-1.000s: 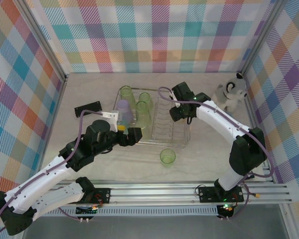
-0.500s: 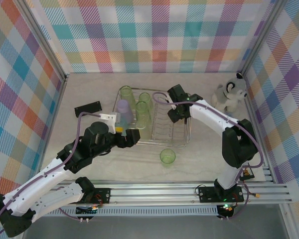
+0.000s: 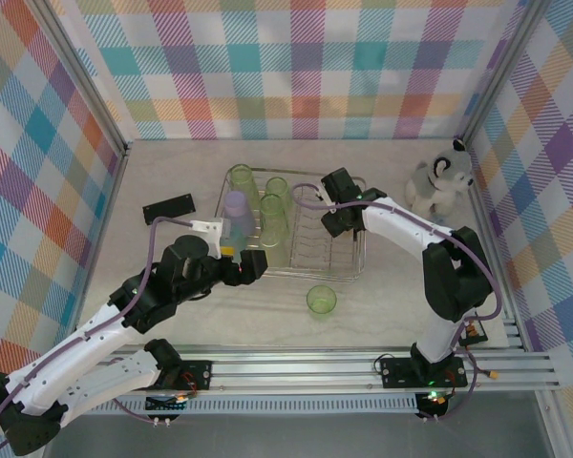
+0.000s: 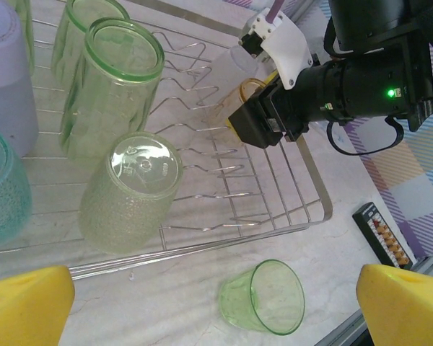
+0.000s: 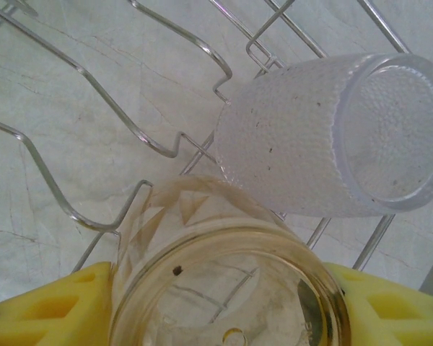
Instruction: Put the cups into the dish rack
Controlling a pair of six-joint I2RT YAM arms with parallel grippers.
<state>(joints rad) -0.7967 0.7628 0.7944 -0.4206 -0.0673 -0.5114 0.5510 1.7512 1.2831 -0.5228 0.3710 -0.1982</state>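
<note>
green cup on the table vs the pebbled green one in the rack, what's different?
Table cup sits outside the dish rack, mouth up; pebbled cup is inside it, base up. Table cup's wall looks smooth, pebbled cup's is bumpy. Both are translucent green.

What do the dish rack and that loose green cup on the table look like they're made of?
Dish rack: thin metal wire, apparently, with a shiny silver finish catching highlights. Green cup: probably plastic, translucent and glossy; the tabletop shows through its wall.
</note>
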